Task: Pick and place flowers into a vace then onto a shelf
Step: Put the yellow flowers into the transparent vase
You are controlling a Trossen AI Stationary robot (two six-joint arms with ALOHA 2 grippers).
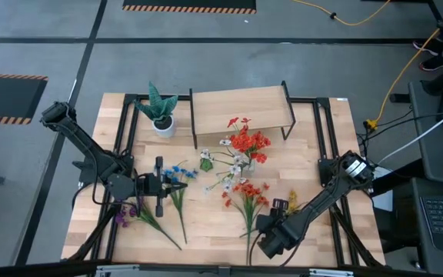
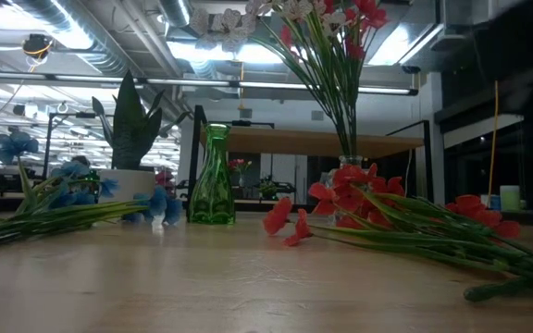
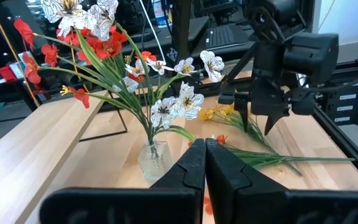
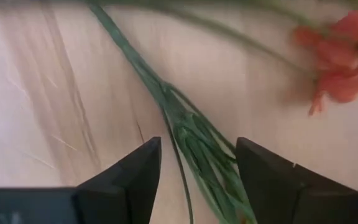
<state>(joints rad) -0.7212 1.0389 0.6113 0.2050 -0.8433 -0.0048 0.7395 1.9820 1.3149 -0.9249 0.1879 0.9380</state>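
Pale wooden tabletop (image 1: 206,223) carrying plenty: small raised shelf (image 1: 241,107) at the back, white-potted spiky plant (image 1: 161,115) beside it, clear vase (image 3: 153,158) of red and white flowers mid-table, loose orange sprigs (image 1: 246,201), blue sprigs (image 1: 178,185), purple sprig (image 1: 141,216), yellow sprig (image 1: 291,201) lying flat, green vase (image 2: 212,176) standing upright

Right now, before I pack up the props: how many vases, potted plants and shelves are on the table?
Vases: 2, a green vase and a clear glass vase
Potted plant: 1
Shelf: 1
Total: 4
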